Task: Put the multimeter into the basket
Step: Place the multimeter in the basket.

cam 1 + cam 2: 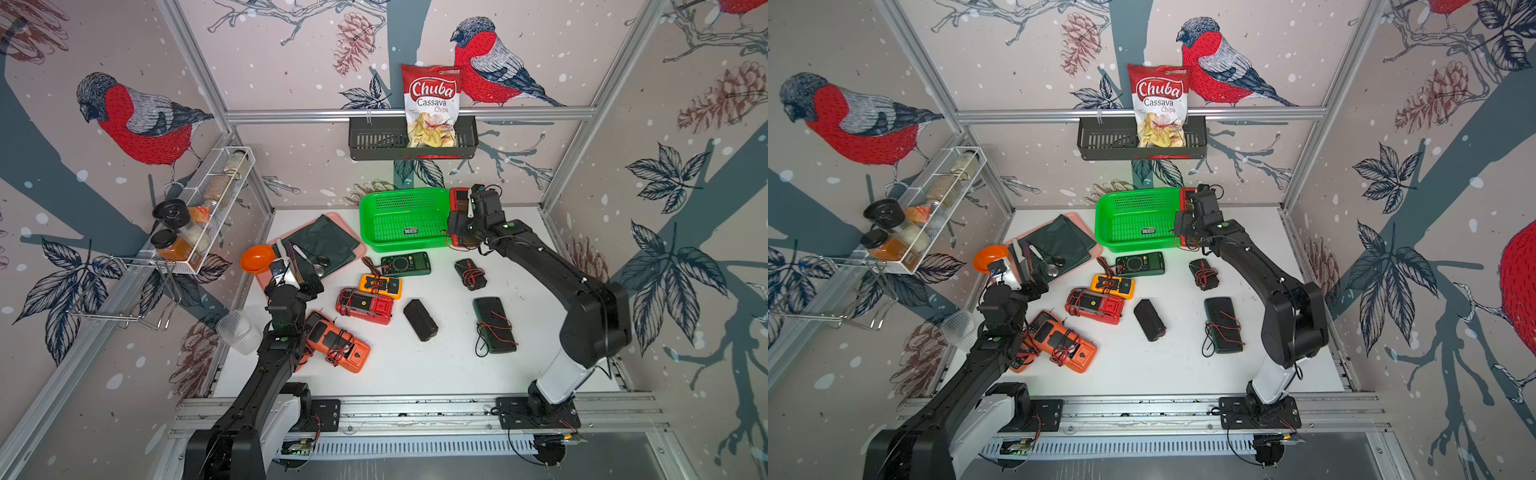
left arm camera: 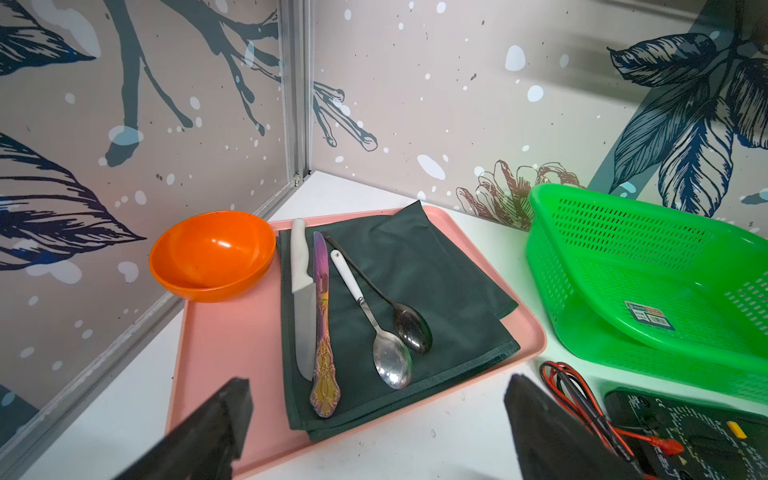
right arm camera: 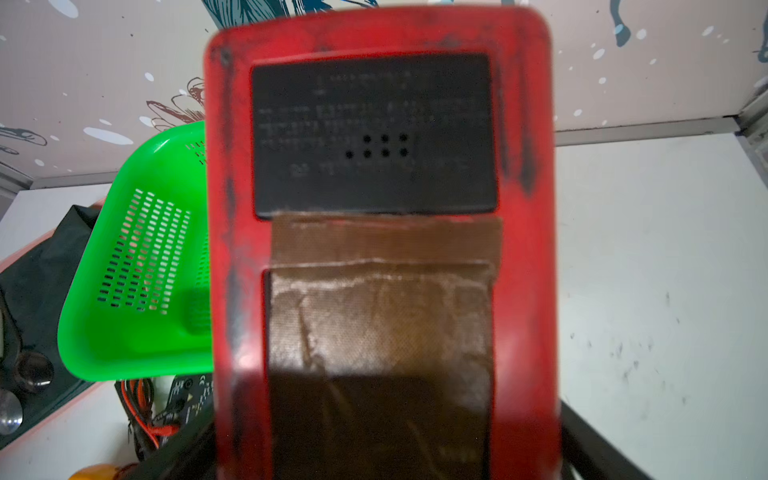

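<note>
- Nearest, an orange multimeter (image 1: 336, 341) lies on the white bench (image 1: 436, 370), partly under the left arm.
- The left gripper (image 2: 376, 388) hangs wide open and empty above the near edge of the pink tray (image 2: 216, 357).
- A dark green multimeter (image 1: 405, 264) lies just in front of the basket (image 1: 397, 203).
- The right gripper (image 1: 459, 218) clamps a red multimeter (image 3: 374, 124) upright at the basket's right rim, its taped back facing the wrist camera. Whether it touches the rim cannot be told.
</note>
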Robot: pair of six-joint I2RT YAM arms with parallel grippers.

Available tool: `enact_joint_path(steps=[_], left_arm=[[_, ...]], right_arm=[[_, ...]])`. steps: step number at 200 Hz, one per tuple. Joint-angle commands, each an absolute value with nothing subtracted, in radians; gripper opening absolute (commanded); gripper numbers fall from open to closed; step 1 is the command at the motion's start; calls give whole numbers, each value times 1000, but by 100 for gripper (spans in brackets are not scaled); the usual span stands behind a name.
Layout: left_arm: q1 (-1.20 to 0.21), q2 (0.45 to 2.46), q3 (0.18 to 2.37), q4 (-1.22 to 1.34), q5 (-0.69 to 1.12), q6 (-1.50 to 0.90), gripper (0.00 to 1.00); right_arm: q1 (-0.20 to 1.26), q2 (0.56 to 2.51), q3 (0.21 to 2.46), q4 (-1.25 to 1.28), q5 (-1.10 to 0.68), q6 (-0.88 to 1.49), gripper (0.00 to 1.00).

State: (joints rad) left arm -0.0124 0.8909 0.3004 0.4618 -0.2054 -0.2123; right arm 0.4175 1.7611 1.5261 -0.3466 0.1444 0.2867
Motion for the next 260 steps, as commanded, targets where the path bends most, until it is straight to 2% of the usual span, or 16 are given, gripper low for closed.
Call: enact_joint_path(steps=[1,71,120,231,260], left_arm=[[-11,899,308,494,-202,-218,98],[-11,920,311,502,-193,-219,98],[-12,940,319,502,-187,-218,98],[-11,959,324,509,-183,-225,98],[-12,957,325,507,-192,-225,98]], right_arm=[[396,1858,1644,-310,121,279,14],[382,2203,2002,-333,78,257,14],[405,2348,2129,-332,98,217,15],[402,2476,2180,-422,139,192,20],[408,2490,2172,-444,128,201,26]])
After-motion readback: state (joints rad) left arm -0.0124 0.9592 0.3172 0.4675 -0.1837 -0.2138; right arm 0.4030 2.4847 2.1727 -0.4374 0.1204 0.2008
